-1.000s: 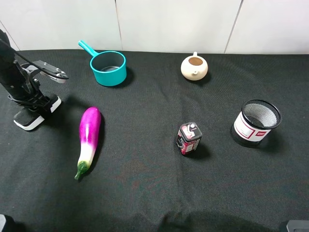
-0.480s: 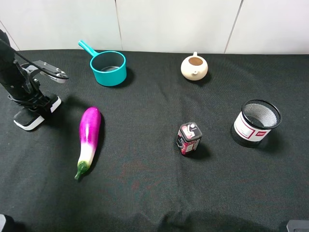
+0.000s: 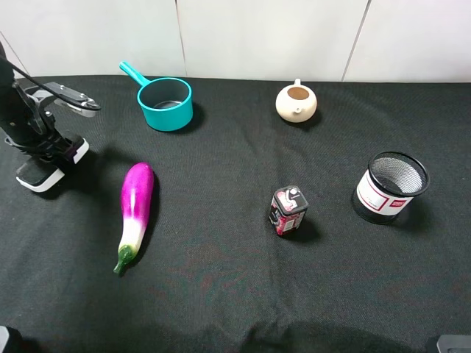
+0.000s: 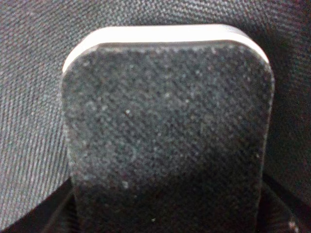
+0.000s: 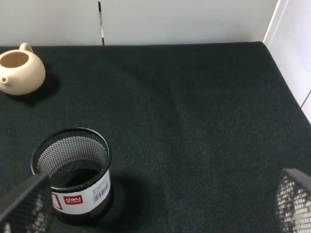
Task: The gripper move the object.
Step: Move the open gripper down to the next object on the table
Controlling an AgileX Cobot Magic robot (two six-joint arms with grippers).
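The object is a board eraser (image 3: 35, 176) with a black felt top and a white base, held at the far left of the black cloth. My left gripper (image 3: 56, 150) is shut around its middle. In the left wrist view the eraser (image 4: 165, 131) fills the frame, with its white rim along one edge and the dark jaws at its sides. My right gripper (image 5: 155, 213) is open and empty. Its blurred mesh-patterned fingertips (image 5: 22, 206) stand wide apart above the cloth.
A purple eggplant (image 3: 136, 209) lies just right of the eraser. A teal saucepan (image 3: 165, 103) and a cream teapot (image 3: 296, 103) stand at the back. A small red-black can (image 3: 287, 211) stands mid-table. A black mesh pen cup (image 3: 390, 187) stands at the right, also in the right wrist view (image 5: 73, 174).
My left gripper and the eraser have risen slightly. Nothing else has moved.
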